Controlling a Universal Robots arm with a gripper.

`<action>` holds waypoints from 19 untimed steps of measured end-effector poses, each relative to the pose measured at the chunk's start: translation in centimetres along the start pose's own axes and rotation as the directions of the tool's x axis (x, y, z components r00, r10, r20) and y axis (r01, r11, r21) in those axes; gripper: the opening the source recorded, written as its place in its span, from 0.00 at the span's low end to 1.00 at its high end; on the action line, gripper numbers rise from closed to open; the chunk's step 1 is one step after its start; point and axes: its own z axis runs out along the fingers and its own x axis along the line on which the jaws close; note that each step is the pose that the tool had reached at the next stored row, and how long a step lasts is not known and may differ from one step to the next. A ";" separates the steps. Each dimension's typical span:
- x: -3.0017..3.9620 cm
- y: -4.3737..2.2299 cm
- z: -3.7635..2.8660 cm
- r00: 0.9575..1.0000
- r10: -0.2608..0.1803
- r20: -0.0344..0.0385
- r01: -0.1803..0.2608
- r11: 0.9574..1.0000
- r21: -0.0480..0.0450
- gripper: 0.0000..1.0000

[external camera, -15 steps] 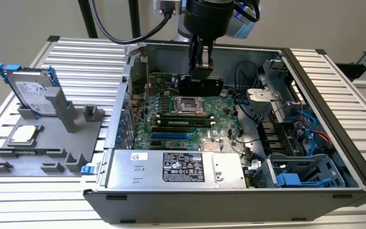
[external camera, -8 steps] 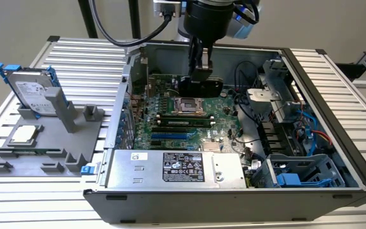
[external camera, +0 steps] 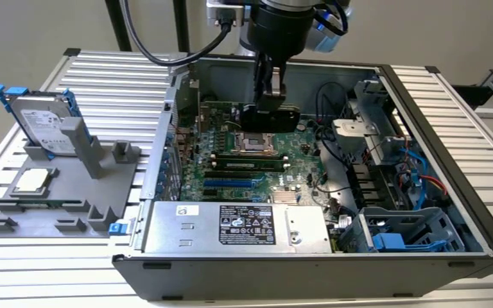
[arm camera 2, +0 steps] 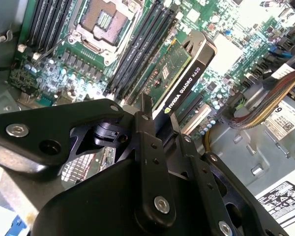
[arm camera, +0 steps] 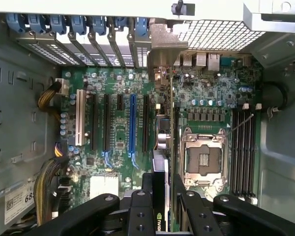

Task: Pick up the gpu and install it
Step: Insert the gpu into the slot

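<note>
Pincer [external camera: 268, 110] clamped on the gpu [external camera: 271, 120], upper centre of the exterior view, card on edge above the motherboard [external camera: 229, 168] — pickup done, seating not. Blue slot [arm camera: 132, 123] is free; case wall [external camera: 162, 154] and rear brackets [arm camera: 88, 37] crowd the approach.

So I count one open black computer case [external camera: 452, 192], one green motherboard [external camera: 229, 160], one silver hard drive in a blue frame [external camera: 41, 122], one small square silver processor chip [external camera: 31, 181], one grey fixture tray [external camera: 58, 199], one black gripper [external camera: 271, 96] holding one green-and-black gpu card [external camera: 272, 120].
</note>
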 end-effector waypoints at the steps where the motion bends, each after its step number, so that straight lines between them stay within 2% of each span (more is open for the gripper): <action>1: 0.00 0.00 0.04 1.000 0.000 0.000 0.000 1.000 0.000 0.00; 19: 0.01 -0.05 0.98 1.000 0.000 0.000 0.000 1.000 0.001 0.00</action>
